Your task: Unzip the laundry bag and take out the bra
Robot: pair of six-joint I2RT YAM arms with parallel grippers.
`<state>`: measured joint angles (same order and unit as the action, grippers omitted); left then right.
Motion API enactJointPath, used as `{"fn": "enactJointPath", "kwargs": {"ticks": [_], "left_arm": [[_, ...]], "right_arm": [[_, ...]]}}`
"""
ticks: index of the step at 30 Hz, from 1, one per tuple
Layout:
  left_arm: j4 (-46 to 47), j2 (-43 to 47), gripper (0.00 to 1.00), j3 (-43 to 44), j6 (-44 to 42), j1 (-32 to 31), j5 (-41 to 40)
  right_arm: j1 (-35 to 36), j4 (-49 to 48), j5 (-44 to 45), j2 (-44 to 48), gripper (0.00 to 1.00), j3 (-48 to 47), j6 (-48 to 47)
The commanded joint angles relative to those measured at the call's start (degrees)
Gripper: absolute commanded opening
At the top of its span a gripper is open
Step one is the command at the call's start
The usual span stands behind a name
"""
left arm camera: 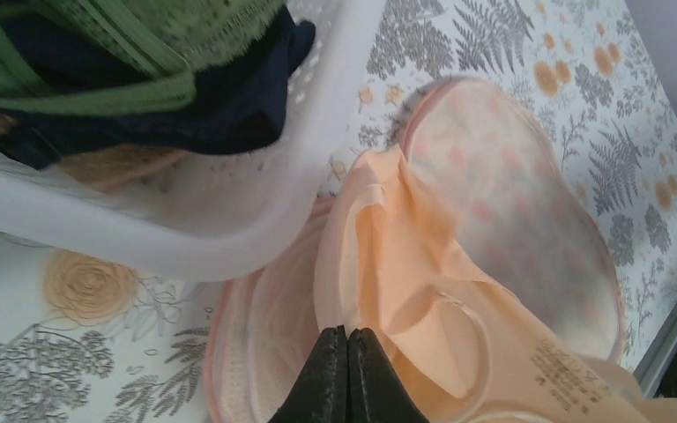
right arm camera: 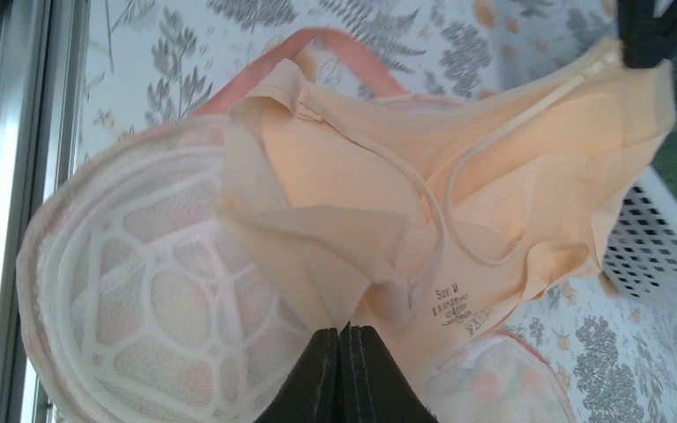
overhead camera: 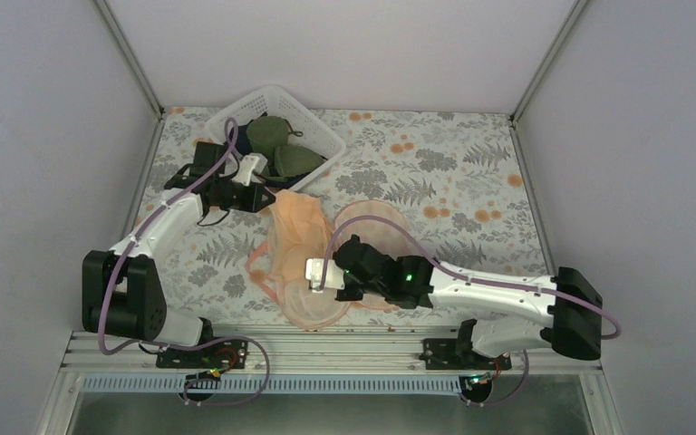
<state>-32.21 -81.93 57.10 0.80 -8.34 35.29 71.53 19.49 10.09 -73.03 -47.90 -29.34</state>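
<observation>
Robotics laboratory test cell. Plain pale panel walls on metal frame posts enclose the worktop at its far corners. A fern-print cloth covers it. An aluminium rail along the near edge carries two cabled arms.

our left arm reaches far forward, left gripper pinched tight on the bra. our right arm stretches leftward along the near edge, right gripper with fingers pressed together.
</observation>
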Motion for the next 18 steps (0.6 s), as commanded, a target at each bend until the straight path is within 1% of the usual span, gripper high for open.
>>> {"fn": "enactJointPath", "kwargs": {"ticks": [1,4,7,13,18], "left_arm": [[-3.26,2.08,0.02,3.89,-1.42,2.60,1.85],[-5.31,3.02,0.02,7.29,-2.22,4.11,2.39],[-6.95,3.88,0.02,10.42,-2.59,6.23,2.78],[-8.92,4.71,0.02,14.46,-1.42,12.96,4.99],[-10.75,5.15,0.02,18.87,-1.28,19.26,5.46]], "right_arm": [[-2.45,-0.55,-4.46,4.31,0.04,-3.35,6.03],[-3.89,-2.23,-7.01,6.48,0.04,-5.02,8.07],[-5.21,-3.39,-8.16,6.21,0.04,-7.22,9.74],[-10.04,-4.63,-14.82,1.18,0.04,-14.31,15.15],[-13.96,-9.68,-20.98,-3.48,0.04,-19.23,18.77]]}}
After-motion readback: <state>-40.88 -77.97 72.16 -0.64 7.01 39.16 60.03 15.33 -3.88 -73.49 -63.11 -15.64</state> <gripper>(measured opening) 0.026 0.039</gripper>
